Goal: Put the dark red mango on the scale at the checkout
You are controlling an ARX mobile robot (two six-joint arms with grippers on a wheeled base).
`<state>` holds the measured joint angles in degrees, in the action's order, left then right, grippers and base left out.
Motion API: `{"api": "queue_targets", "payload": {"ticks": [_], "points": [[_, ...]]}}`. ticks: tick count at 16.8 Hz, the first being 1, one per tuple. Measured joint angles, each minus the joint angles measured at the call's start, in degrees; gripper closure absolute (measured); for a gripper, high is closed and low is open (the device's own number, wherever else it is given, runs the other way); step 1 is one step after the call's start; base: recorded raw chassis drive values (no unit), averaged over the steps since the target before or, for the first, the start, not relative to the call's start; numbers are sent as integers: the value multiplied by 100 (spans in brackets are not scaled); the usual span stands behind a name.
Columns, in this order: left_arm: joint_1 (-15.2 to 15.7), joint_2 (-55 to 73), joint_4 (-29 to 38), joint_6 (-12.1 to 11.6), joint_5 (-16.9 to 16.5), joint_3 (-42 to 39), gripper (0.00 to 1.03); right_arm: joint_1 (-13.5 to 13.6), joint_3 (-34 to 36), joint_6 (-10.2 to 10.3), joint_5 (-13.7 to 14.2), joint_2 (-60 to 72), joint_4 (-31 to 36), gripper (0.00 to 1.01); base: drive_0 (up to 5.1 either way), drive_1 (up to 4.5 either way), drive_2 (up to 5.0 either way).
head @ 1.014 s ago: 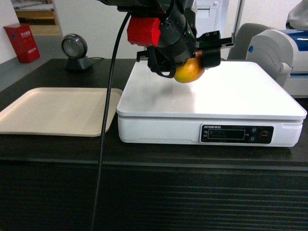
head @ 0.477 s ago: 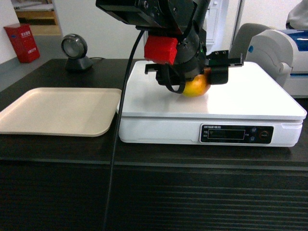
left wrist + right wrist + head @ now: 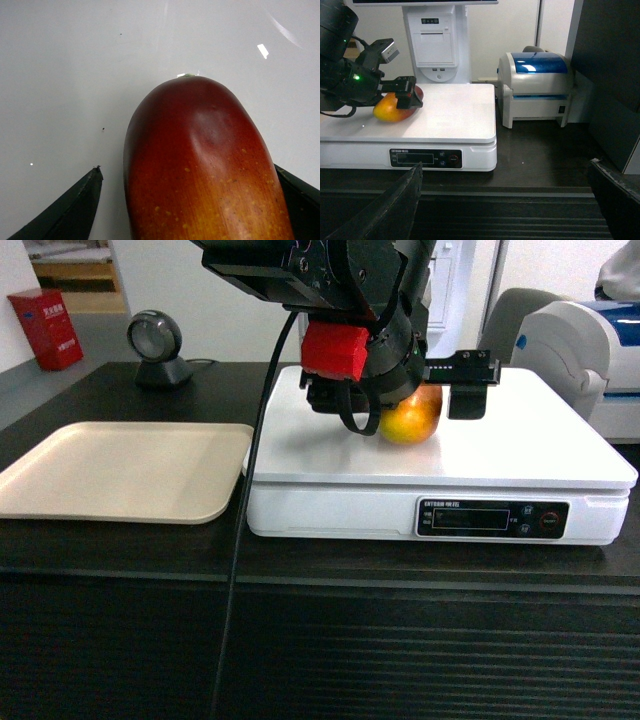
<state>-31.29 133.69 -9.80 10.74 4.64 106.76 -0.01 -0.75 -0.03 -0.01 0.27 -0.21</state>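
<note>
The dark red mango (image 3: 412, 420) rests on the white platform of the scale (image 3: 520, 445), left of its middle, on the dark checkout counter (image 3: 120, 560). My left gripper (image 3: 405, 410) straddles it, open: in the left wrist view a strip of white platform (image 3: 75, 75) shows between the left finger (image 3: 75, 210) and the mango (image 3: 200, 165). The right finger (image 3: 468, 395) stands off its right side. From the right wrist view the mango (image 3: 395, 109) lies flat on the scale (image 3: 460, 117). My right gripper (image 3: 505, 170) is open and empty in front of the slatted counter (image 3: 545, 150).
A beige tray (image 3: 120, 470) lies left of the scale. A round black scanner (image 3: 158, 345) stands behind it. A white and blue label printer (image 3: 537, 85) sits right of the scale, and a white receipt unit (image 3: 437, 45) stands behind it. My arm's cable (image 3: 240, 540) hangs over the counter's front.
My left gripper came down and to the right with the mango until it sat on the platform. The jaws then spread, and the right finger moved away from the fruit.
</note>
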Motion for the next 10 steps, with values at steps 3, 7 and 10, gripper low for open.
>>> {"api": "queue_targets", "payload": {"ticks": [3,7,10], "points": [[11,0,85,-68,-37,17,5,0,0,0,0,0,0,3,0,0,0],[57,-151,417,-236,-46,-22,5,0,0,0,0,2,0,3,0,0,0],[166,-857,861,-452,-188,-323,5,0,0,0,0,0,0,3,0,0,0]]}}
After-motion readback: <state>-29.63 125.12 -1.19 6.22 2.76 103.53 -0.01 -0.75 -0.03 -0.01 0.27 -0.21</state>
